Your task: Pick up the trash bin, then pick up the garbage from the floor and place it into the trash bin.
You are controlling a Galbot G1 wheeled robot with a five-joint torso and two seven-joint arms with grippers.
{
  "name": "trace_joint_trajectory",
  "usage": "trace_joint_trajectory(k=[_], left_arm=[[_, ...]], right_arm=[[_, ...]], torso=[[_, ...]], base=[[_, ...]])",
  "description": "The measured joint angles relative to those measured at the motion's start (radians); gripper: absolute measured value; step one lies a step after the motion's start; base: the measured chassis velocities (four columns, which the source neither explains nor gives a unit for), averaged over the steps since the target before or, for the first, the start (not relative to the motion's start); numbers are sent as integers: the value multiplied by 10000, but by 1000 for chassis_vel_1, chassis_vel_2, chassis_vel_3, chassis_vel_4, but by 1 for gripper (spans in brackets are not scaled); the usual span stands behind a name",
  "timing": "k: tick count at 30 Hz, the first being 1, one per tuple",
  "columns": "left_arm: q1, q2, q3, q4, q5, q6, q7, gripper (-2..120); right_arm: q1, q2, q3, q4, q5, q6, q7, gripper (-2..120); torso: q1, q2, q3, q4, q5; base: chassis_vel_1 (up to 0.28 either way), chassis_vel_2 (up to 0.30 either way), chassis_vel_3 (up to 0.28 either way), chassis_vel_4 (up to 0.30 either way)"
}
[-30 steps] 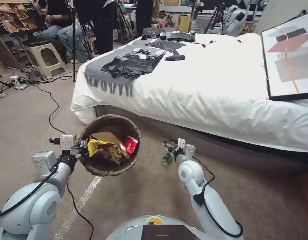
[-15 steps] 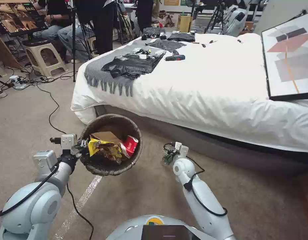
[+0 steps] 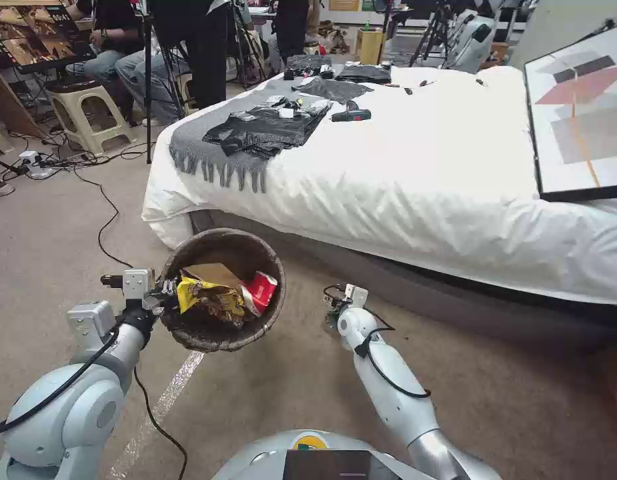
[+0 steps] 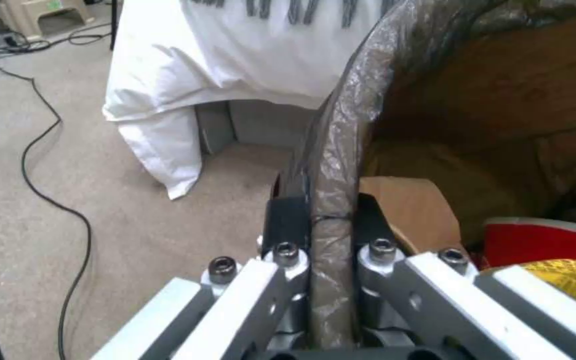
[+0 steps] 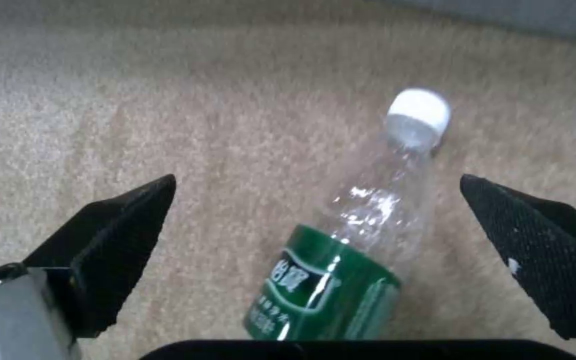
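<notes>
While the left pincer (image 4: 321,227) clamps the crinkled, bag-lined rim of the round trash bin (image 3: 221,290), held off the carpet with glossy garbage (image 3: 211,297) inside, the right pincer (image 5: 318,235) spreads its textured black pads wide over a clear ribbed bottle (image 5: 351,250) lying on the carpet.

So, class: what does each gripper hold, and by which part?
The left gripper clamps the bin by its bag-covered rim. The right gripper, open, holds nothing; a bottle lies between its fingers.
</notes>
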Motion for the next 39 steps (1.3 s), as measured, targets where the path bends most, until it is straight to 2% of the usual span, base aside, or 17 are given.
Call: trace_joint_trajectory(k=[6, 15, 39], left_arm=[[15, 17, -1, 4, 0, 0, 10, 2], [18, 12, 3, 0, 3, 0, 21, 2], [-10, -57, 73, 51, 141, 0, 221, 2]], right_arm=[[298, 174, 1, -760, 655, -8, 290, 100], [358, 279, 14, -1160, 718, 58, 383, 100], [406, 488, 161, -2192, -22, 450, -138, 97]], torso=[[0, 0, 0, 0, 0], [0, 0, 0, -1, 2], [0, 0, 0, 0, 1]], base=[[0, 0, 0, 0], [0, 0, 0, 0], [0, 0, 0, 0]])
